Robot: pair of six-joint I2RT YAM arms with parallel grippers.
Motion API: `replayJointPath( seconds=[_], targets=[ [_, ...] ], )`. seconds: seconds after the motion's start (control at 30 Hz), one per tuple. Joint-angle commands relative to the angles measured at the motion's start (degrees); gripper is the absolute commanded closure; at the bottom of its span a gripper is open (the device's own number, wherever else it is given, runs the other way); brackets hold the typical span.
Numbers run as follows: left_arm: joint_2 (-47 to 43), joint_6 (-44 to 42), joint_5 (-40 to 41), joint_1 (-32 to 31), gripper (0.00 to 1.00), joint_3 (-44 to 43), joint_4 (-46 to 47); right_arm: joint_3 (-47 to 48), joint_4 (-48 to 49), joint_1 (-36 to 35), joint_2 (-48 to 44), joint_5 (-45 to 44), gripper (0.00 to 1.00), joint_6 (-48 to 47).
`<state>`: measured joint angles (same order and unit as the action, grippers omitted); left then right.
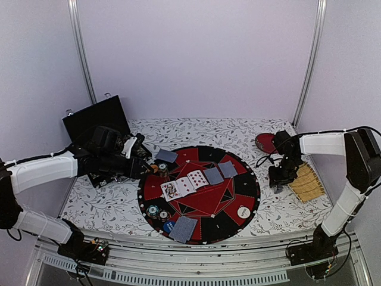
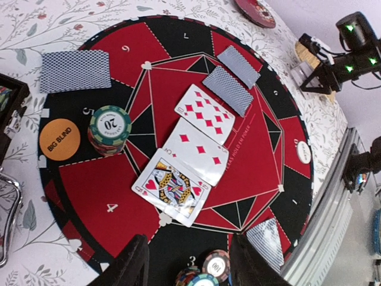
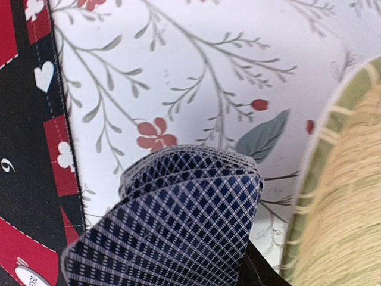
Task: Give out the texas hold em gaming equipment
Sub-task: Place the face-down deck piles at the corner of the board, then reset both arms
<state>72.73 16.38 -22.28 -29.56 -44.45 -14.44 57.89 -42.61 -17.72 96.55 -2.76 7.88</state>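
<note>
A round black-and-red poker mat [image 1: 250, 185] lies mid-table. Three face-up cards [image 1: 184, 185] sit at its centre, also in the left wrist view [image 2: 190, 152]. Face-down grey-blue cards lie at the far left [image 2: 74, 70], the far right [image 2: 235, 80] and the near edge [image 1: 183, 229]. A chip stack [image 2: 110, 126] stands beside an orange button disc [image 2: 59, 139]. More chips [image 2: 215, 265] lie near seat 3. A white disc [image 1: 243, 211] sits near right. My left gripper [image 2: 187, 265] is open and empty over the mat's left side [image 1: 146, 168]. My right gripper [image 1: 277, 179] is shut on a fanned deck [image 3: 178, 226] beside the mat.
A dark red plate [image 1: 265, 142] sits at the back right. A straw-coloured slatted mat [image 1: 306, 182] lies just right of my right gripper, also in the right wrist view [image 3: 351, 208]. An open black case [image 1: 95, 119] stands at the back left. A blue disc [image 1: 168, 226] lies by the near chips.
</note>
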Motion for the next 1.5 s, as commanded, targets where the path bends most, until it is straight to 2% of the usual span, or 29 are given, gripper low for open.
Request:
replayJointPath(
  seconds=[0.0, 0.03, 0.07, 0.13, 0.17, 0.2, 0.23, 0.3, 0.53, 0.6, 0.7, 0.83, 0.97, 1.2, 1.47],
  targets=[
    [-0.9, 0.13, 0.79, 2.55, 0.51, 1.11, -0.18, 0.11, 0.11, -0.22, 1.46, 0.73, 0.57, -0.84],
    [-0.92, 0.18, 0.92, 2.91, 0.51, 1.32, -0.04, 0.17, 0.01, -0.22, 1.99, 0.27, 0.53, -1.06],
    [-0.99, 0.27, 1.19, 3.39, 0.51, 1.49, 0.15, 0.26, -0.1, -0.23, 2.32, -0.03, 0.45, -1.15],
    [-1.45, 0.4, 1.44, 4.27, 0.51, 1.95, 0.51, 0.56, -0.33, -0.21, 2.33, 0.05, 0.26, -1.2],
    [-1.91, 0.4, 1.5, 4.72, 0.52, 2.25, 0.69, 0.82, -0.41, -0.21, 1.89, 0.31, 0.12, -1.33],
    [-2.44, 0.41, 1.65, 5.25, 0.52, 2.44, 0.79, 1.13, -0.44, -0.23, 1.08, 0.75, 0.02, -1.46],
    [-3.02, 0.31, 2.06, 5.56, 0.52, 2.7, 0.81, 1.62, -0.69, -0.24, 0.06, 1.69, 0.01, -1.61],
    [-4.38, 0.08, 3.18, 6.43, 0.51, 3.16, 0.94, 3.04, -1.47, -0.44, -2.75, 2.85, 0.01, -1.8],
    [-7.87, -0.65, 11.33, 11.11, 0.49, 3.21, 1.44, 13.31, -5.49, -0.5, -11.99, -2.05, 0.01, -2.3],
    [-9.06, -0.8, 15.63, 12.99, 0.46, 2.7, 2.99, 15.66, -1.84, -0.19, -14.7, -1.82, 0.01, -4.11],
    [-10.91, -1.24, 24.86, 15.86, 0.35, 2.67, 7.43, 15.0, 9.65, 3.29, -19.87, 3.19, 0.01, -6.37],
    [-13.09, -4.74, 38.13, 18.72, 0.18, 6.49, 19.23, 2.02, 32.3, 12.61, -28.67, 9.9, 0.01, -6.88],
    [-14.84, -8.51, 43.06, 22.32, 0.08, 13.77, 32.29, -9.81, 49.79, 19.1, -35.35, 15.04, 0.01, -6.49],
    [-15.09, -14.36, 41.19, 25.53, 0.02, 30.02, 59.9, -26.03, 67.74, 22.94, -39.73, 13.38, 0.01, -6.6],
    [-2.88, -15.58, 34.85, 26.86, 0.02, 38.41, 81.08, -43.5, 91.37, 23.25, -38.1, 10.8, 0.01, -5.5]
  ],
)
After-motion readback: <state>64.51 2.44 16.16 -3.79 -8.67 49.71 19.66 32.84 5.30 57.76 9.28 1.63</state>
